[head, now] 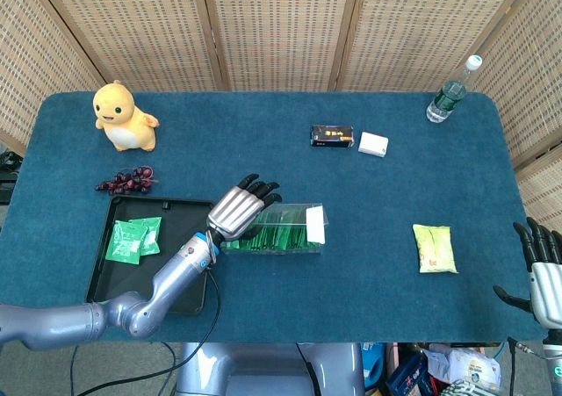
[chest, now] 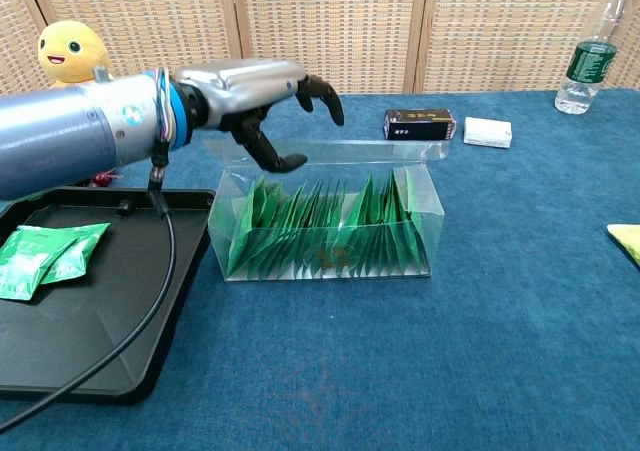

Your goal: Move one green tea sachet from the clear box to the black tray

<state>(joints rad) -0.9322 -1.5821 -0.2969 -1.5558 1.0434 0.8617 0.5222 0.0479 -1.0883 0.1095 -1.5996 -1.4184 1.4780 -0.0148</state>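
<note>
The clear box (chest: 325,221) stands mid-table, packed with several upright green tea sachets (chest: 320,236); in the head view it is the clear box (head: 290,229). My left hand (chest: 262,96) hovers above the box's left end with fingers spread and curved downward, holding nothing; the head view shows the same left hand (head: 239,209) over the box's left edge. The black tray (head: 114,277) lies left of the box and holds two green sachets (head: 134,239), also seen as sachets (chest: 45,256). My right hand (head: 544,269) hovers open at the table's right edge, empty.
A yellow plush toy (head: 125,115) and a bunch of dark grapes (head: 127,181) sit behind the tray. A black packet (head: 332,135), a white block (head: 373,144) and a water bottle (head: 452,90) are at the back. A yellow-green pouch (head: 435,248) lies right.
</note>
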